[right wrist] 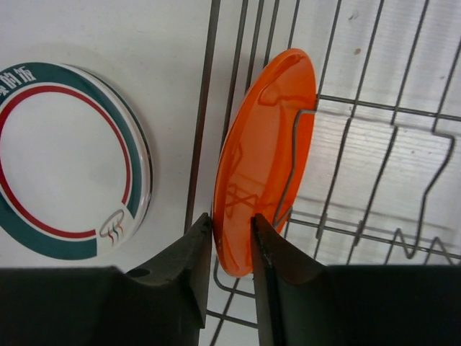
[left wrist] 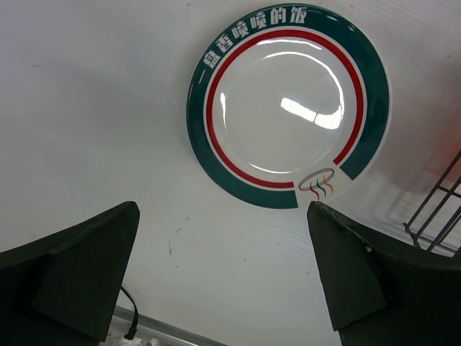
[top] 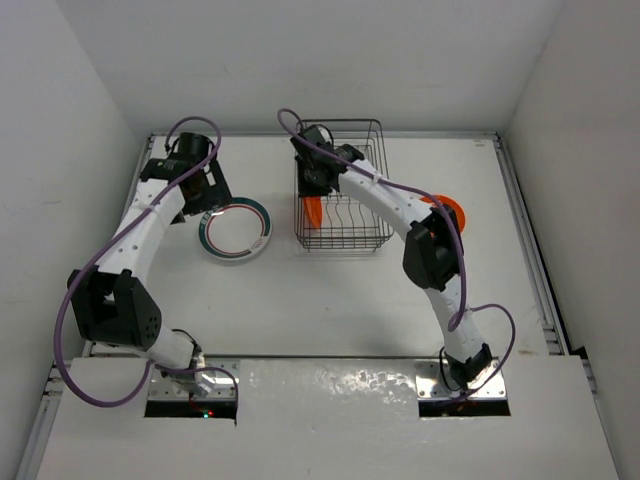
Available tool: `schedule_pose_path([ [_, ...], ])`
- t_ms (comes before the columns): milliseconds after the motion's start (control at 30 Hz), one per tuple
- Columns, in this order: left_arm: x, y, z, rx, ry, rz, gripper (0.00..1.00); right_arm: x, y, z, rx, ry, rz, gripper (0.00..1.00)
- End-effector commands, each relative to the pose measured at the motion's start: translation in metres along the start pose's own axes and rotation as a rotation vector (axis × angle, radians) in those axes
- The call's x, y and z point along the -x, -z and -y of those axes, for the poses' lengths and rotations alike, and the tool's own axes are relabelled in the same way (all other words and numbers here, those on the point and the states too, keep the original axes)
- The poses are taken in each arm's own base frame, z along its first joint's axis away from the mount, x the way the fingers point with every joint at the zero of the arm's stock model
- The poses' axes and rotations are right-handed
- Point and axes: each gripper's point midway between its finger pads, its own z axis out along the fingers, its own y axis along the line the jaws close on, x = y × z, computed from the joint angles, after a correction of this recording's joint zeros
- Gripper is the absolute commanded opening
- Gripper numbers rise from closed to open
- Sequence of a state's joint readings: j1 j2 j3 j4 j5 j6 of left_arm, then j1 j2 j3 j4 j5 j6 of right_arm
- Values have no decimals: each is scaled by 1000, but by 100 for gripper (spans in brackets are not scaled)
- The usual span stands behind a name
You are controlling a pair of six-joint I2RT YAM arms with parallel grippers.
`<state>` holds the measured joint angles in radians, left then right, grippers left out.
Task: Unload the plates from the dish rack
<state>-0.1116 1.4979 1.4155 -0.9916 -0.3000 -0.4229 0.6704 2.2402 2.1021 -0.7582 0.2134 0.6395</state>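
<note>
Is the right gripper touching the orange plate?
Not yet. The right wrist view shows the right gripper with both fingers around the orange plate at its lower edge, still closing.

Two orange plates (top: 314,212) (top: 458,212), one teal-ringed plate (top: 237,230), one dish rack (top: 350,215).

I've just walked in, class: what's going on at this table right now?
The right gripper is closing around the rim of an orange plate standing upright in the dish rack, not yet lifted. The left gripper hangs open near a teal-ringed plate lying flat on the table. A second orange plate lies right of the rack.
</note>
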Motion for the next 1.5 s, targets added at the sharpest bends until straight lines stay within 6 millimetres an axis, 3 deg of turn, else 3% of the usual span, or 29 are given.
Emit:
schedule_pose_path([
  [0,8,11,1,-30,-14,49,100,-5,-15,-10,35,-26,0,26],
  [167,8,9,-1,-22,-37,49,100,0,-14,-16,58,-53,13,24],
  [200,7,8,2,-37,-37,42,100,5,-12,-19,68,-64,21,11],
  [233,8,8,3,-41,-36,43,100,5,-11,-21,77,-68,17,6],
  [333,8,7,5,-44,-40,40,100,14,-2,-29,118,-89,44,0],
  [400,8,6,5,-45,-40,38,100,24,16,-41,188,-120,64,0],
  [533,8,4,8,-54,-42,33,100,69,65,-64,349,-222,165,0],
  [633,7,2,10,-59,-44,26,100,103,105,-66,471,-304,217,0],
  [733,7,2,11,-66,-42,25,100,132,137,-38,510,-374,261,0],
  [800,7,2,11,-65,-40,26,100,139,158,-20,505,-390,280,0],
  [867,8,3,11,-65,-39,31,100,140,168,13,448,-388,286,0],
  [933,9,4,11,-67,-38,33,100,139,165,59,317,-351,302,0],
  [1033,10,5,10,-63,-37,37,100,107,161,133,48,-262,215,0],
  [1067,10,5,9,-61,-38,39,100,100,161,149,-14,-234,197,0],
  [1100,9,5,8,-56,-39,39,100,86,157,180,-130,-181,147,0],
  [1233,7,3,6,-45,-41,34,100,47,137,234,-324,-78,-12,0],
  [1300,7,2,5,-40,-42,35,100,26,123,253,-378,-43,-84,0],
  [1467,8,2,4,-30,-43,38,100,0,96,283,-460,3,-150,0],
])
